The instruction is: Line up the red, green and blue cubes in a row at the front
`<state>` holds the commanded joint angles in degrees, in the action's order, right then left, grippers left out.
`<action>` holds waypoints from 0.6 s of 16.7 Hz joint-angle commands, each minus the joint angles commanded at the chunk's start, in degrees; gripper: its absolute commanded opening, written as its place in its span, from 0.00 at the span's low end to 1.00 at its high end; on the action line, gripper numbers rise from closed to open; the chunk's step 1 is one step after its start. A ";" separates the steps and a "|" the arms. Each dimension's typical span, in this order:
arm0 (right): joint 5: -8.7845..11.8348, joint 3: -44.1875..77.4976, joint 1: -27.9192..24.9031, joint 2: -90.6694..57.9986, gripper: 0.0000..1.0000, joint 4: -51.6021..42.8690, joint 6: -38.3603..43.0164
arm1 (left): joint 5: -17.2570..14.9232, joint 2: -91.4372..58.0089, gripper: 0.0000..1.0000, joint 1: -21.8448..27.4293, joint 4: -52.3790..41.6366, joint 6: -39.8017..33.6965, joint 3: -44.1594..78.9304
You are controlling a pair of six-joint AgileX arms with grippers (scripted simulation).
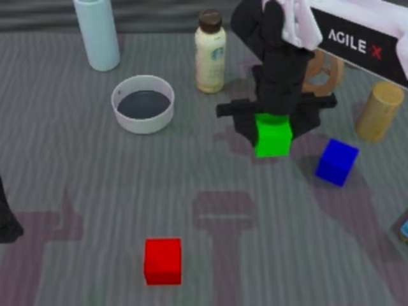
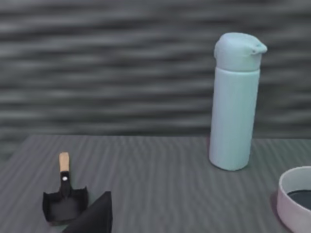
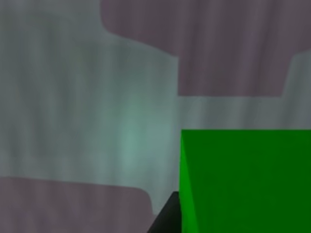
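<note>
Right gripper point(image 1: 274, 127) jaws open over green cube point(image 1: 273, 135), blue cube point(image 1: 336, 162) just beside, red cube point(image 1: 162, 260) well apart at front.

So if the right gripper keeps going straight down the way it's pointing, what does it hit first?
The green cube: the right gripper points down directly over it, fingers either side. Below lies only the table.

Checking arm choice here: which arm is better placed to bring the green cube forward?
Right. The right gripper is directly over the green cube, apparently around it; the left arm sits at the table's left edge, far off.
</note>
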<state>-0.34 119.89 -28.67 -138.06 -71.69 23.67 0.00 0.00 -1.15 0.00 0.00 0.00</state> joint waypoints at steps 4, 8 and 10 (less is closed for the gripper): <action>0.01 -2.33 -1.68 1.60 0.00 0.88 2.32 | 0.00 0.00 1.00 0.00 0.00 0.00 0.00; -0.04 -12.16 -9.54 8.43 0.00 3.59 11.73 | 0.00 0.00 1.00 0.00 0.00 0.00 0.00; -0.02 -18.93 -14.40 12.58 0.00 5.18 17.85 | 0.00 0.00 1.00 0.00 0.00 0.00 0.00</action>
<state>-0.35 100.96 -43.07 -125.48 -66.51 41.53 0.00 0.00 -1.15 0.00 0.00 0.00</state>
